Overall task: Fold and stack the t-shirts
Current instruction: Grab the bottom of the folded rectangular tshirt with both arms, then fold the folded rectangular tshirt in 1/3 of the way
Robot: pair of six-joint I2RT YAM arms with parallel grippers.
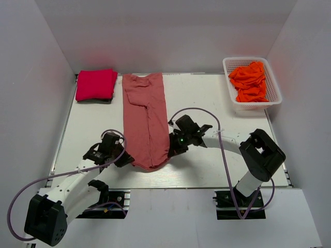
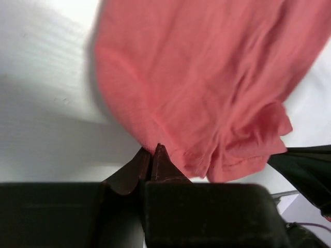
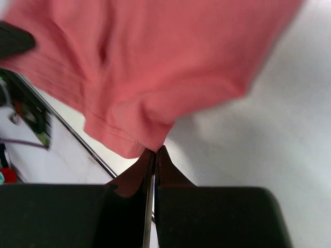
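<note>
The salmon-pink t-shirt lies as a long narrow strip from the table's back to its front. My left gripper is shut on its near left corner. My right gripper is shut on its near right corner. Both corners are lifted a little, so the near end sags between them. The crimson-pink t-shirt lies folded at the back left. Orange t-shirts are heaped in a white basket at the back right.
White walls close in the table on the left, back and right. The table's near edge runs just behind the arm bases. A purple cable loops over the right arm.
</note>
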